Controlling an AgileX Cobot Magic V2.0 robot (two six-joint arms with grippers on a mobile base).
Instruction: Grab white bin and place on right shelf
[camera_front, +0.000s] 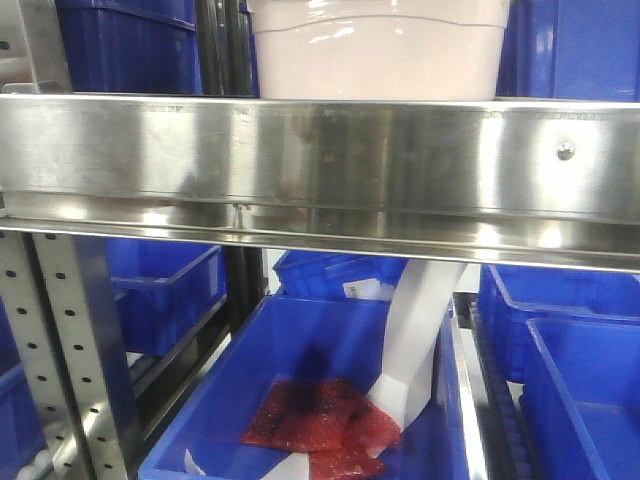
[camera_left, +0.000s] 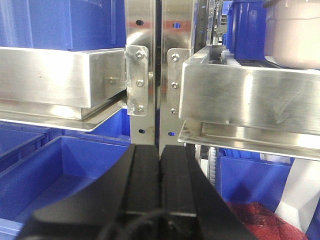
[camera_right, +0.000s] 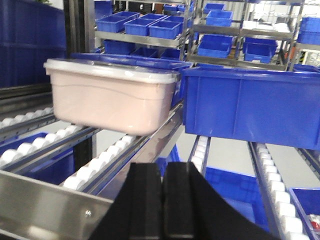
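1. You see the white bin (camera_right: 112, 97) sitting on the roller lane of the right shelf (camera_front: 320, 160), just beside a blue bin (camera_right: 250, 107). Its lid is on.
2. I judge the placing as done, because the rollers carry the white bin and nothing grips it.
3. Your left gripper (camera_left: 160, 170) has its jaws pressed together and holds nothing.
4. Your right gripper (camera_right: 162, 187) is also closed and empty, near the front rail, apart from the white bin.
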